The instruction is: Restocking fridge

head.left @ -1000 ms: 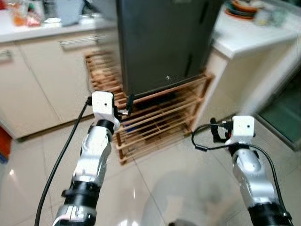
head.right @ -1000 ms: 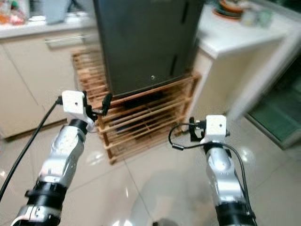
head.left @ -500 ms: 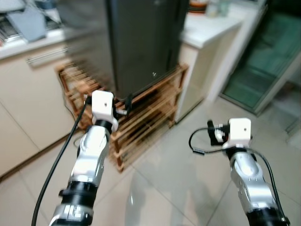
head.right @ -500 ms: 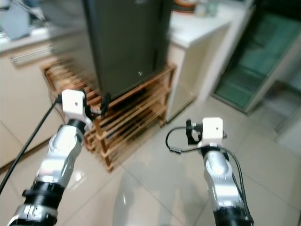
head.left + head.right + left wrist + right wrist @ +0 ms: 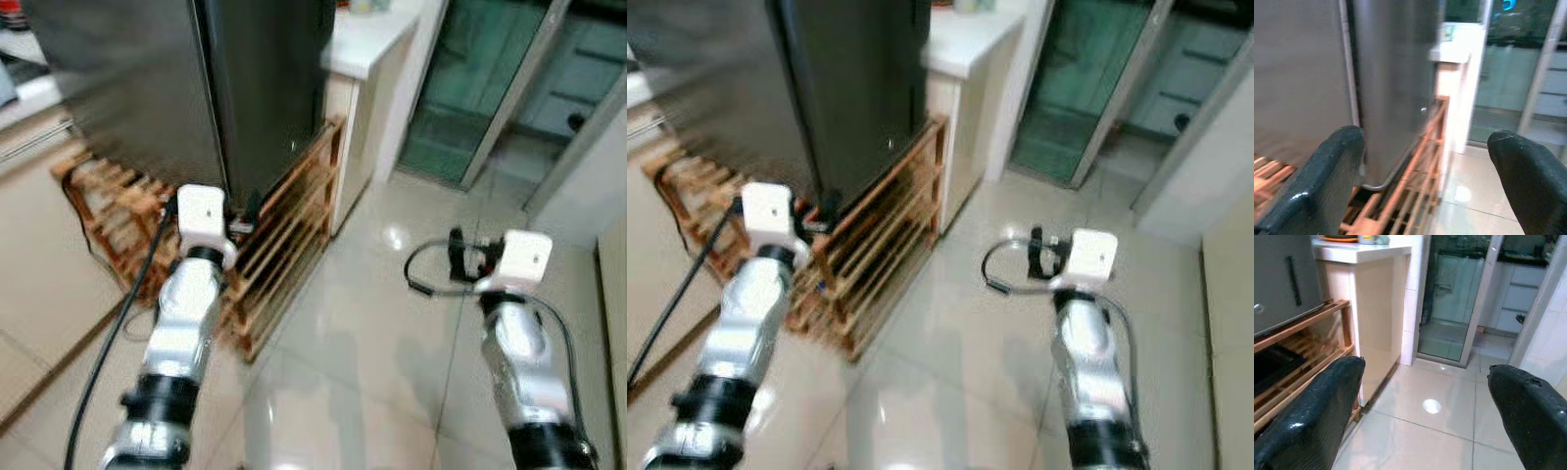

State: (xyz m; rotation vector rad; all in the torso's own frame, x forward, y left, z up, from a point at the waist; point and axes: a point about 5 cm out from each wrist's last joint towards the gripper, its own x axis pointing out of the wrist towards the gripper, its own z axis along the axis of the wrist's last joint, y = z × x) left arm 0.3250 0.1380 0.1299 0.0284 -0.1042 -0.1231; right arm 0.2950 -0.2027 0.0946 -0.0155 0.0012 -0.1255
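A dark grey fridge (image 5: 196, 88) stands shut on a low wooden slatted rack (image 5: 284, 235). My left gripper (image 5: 240, 211) is held up close to the fridge's lower front corner, just above the rack; in the left wrist view its fingers (image 5: 1332, 166) are spread wide, with nothing between them. My right gripper (image 5: 456, 250) hovers over the tiled floor to the right of the rack. It too is open and empty (image 5: 1425, 364), pointing toward the counter's side and a glass door.
A white counter (image 5: 367, 34) adjoins the fridge on the right. Beyond it stands a green-tinted glass door (image 5: 470, 78) in a metal frame. Beige cabinet fronts (image 5: 29, 294) lie to the left. Glossy tiled floor (image 5: 372, 333) spreads ahead and to the right.
The whole view has swung to the right, so the fridge and rack now sit further left and the glass door has come in. Both arms keep the same pose, fingers open.
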